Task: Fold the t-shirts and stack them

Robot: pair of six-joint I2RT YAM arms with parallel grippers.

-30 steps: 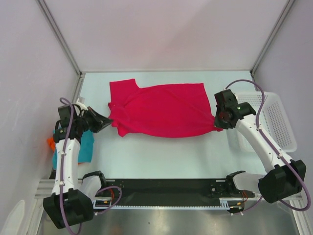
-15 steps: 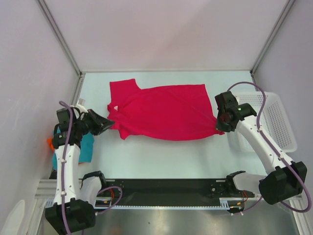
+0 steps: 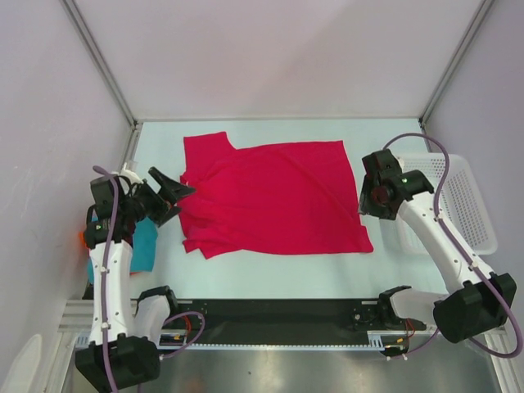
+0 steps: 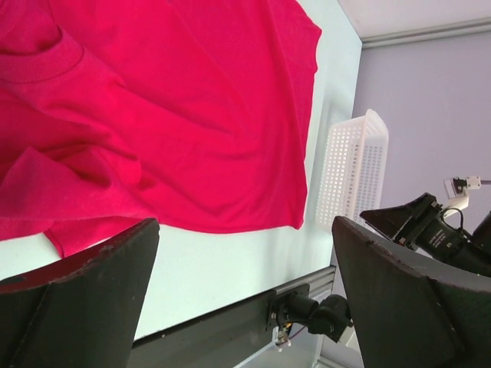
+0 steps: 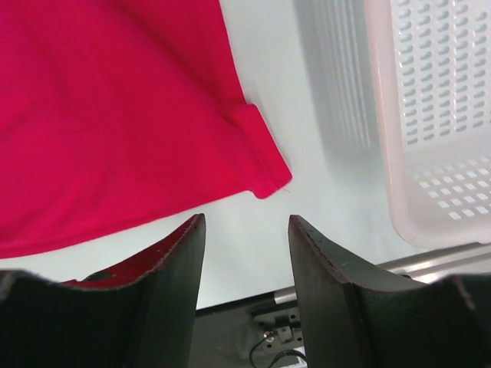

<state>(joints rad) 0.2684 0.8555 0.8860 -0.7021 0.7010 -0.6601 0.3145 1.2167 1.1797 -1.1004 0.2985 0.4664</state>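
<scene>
I have both arms bent inward over the table (image 3: 270, 266), one at each end of the crimson shirt (image 3: 278, 201). My left gripper (image 3: 173, 196) hangs at the collar end, jaws spread wide and holding nothing. My right gripper (image 3: 366, 196) sits at the hem edge, jaws parted and also empty. I count three shirts and one basket (image 3: 471, 205). The crimson shirt lies spread mid-table, rumpled near its left sleeve. The teal shirt (image 3: 146, 246) and orange shirt (image 3: 83, 237) sit heaped at the left edge.
</scene>
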